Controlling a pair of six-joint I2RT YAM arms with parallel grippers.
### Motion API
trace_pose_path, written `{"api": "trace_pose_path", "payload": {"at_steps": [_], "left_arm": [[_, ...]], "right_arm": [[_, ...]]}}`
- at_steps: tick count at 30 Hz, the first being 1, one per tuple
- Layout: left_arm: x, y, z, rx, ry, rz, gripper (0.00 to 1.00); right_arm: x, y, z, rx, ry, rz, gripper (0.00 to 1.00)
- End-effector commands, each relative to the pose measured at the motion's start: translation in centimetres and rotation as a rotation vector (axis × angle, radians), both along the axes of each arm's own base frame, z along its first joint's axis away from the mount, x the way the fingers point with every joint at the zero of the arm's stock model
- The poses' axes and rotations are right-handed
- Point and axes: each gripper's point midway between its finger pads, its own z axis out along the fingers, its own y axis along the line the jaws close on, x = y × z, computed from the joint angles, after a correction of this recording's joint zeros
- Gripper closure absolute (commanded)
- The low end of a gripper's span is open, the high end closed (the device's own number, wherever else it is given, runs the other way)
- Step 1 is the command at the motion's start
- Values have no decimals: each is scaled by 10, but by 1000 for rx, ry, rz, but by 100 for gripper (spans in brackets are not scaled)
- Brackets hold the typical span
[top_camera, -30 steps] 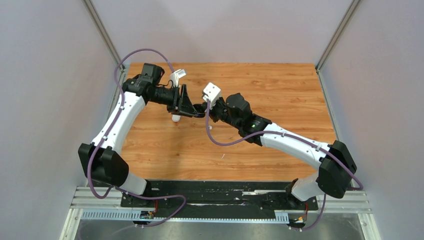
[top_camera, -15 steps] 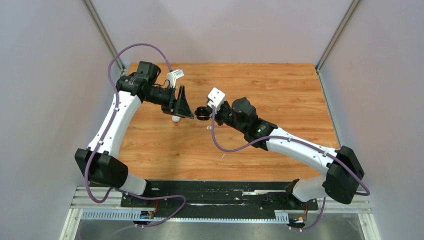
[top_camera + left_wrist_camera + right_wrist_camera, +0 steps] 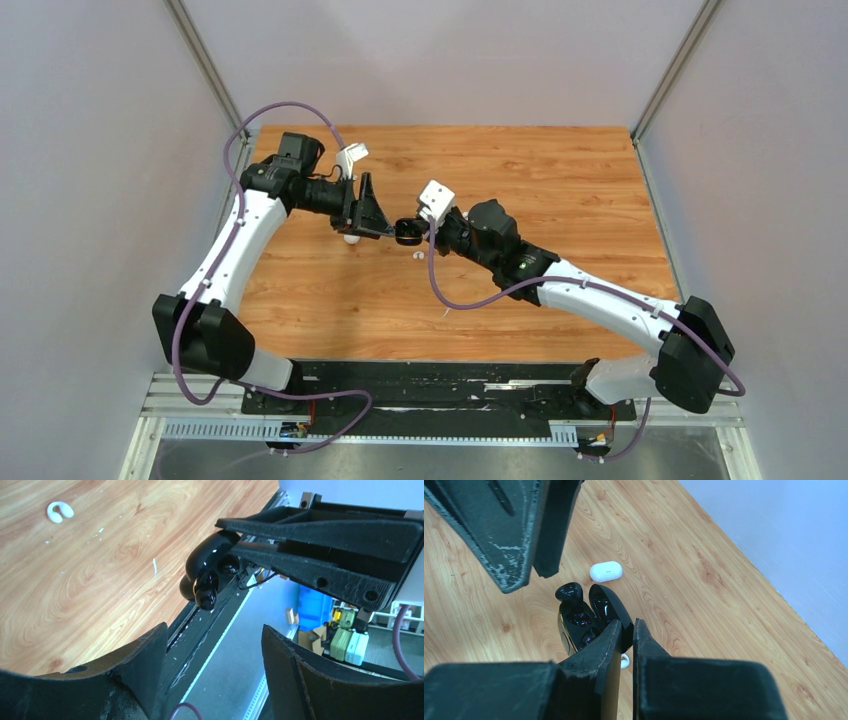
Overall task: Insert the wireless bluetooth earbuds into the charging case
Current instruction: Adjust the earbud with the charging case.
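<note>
My right gripper [image 3: 626, 625] is shut on the lid of an open glossy black charging case [image 3: 589, 615], held above the table. A black earbud [image 3: 569, 593] rests at the case's far end, partly in its pocket. My left gripper [image 3: 215, 635] is open with nothing between its fingers [image 3: 509, 530], which hang just beyond the case [image 3: 207, 555]. In the top view the two grippers [image 3: 385, 228] [image 3: 412, 232] almost meet over the middle of the table. A white earbud [image 3: 60, 511] lies loose on the wood below.
A shut white case [image 3: 606, 571] lies on the wooden table [image 3: 560, 170] under my left gripper. Grey walls close in the left, right and far sides. A black rail [image 3: 440, 385] with the arm bases runs along the near edge.
My left gripper's jaws have spread wider. It drew back a little from the black case, then came close again. My right arm shifted slightly right with the case.
</note>
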Motion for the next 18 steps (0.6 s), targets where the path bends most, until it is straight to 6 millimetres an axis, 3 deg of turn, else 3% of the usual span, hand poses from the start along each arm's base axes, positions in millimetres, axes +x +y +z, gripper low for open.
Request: {"api": "trace_pose_path", "payload": {"at_steps": [1,18], "left_arm": [[8,-10,14,-86,13,-2,25],[1,-22,16,-143,84,-23,27]], "right_arm": [[-1,7,20,43,-39,21,100],[-8,21,20,43,-35,60,100]]}}
